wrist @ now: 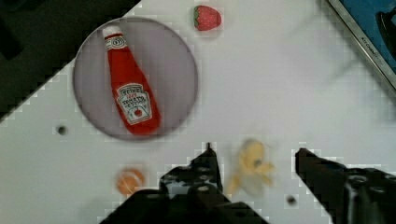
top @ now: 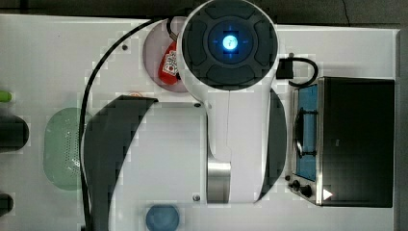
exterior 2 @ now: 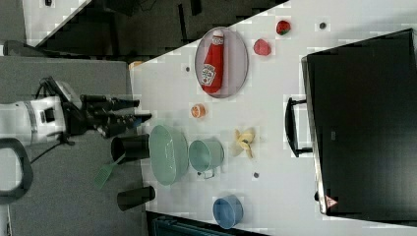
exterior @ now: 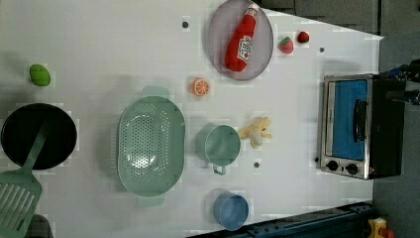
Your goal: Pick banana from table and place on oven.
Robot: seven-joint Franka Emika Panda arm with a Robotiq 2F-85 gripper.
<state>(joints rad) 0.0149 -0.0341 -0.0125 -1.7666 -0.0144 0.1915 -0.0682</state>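
Note:
The banana [exterior: 256,131] lies on the white table [exterior: 99,39], a pale yellow toy between the green cup [exterior: 221,145] and the oven [exterior: 359,126]. The right view shows the banana [exterior 2: 244,141] close to the oven's [exterior 2: 364,123] bar handle. My gripper [exterior 2: 139,111] is open and held well away from the tabletop in the right view. In the wrist view the banana [wrist: 252,168] appears between the two dark fingers of the gripper [wrist: 256,156], far below them. In the top view the arm covers the banana, and the oven [top: 356,142] stands at the top view's right.
A ketchup bottle [exterior: 241,39] lies on a grey plate [exterior: 218,29], with a strawberry and a small round red thing beside it. An orange slice [exterior: 200,87], a green colander [exterior: 151,145], a blue bowl [exterior: 231,210], a black container [exterior: 59,136] and a green spatula [exterior: 19,198] share the table.

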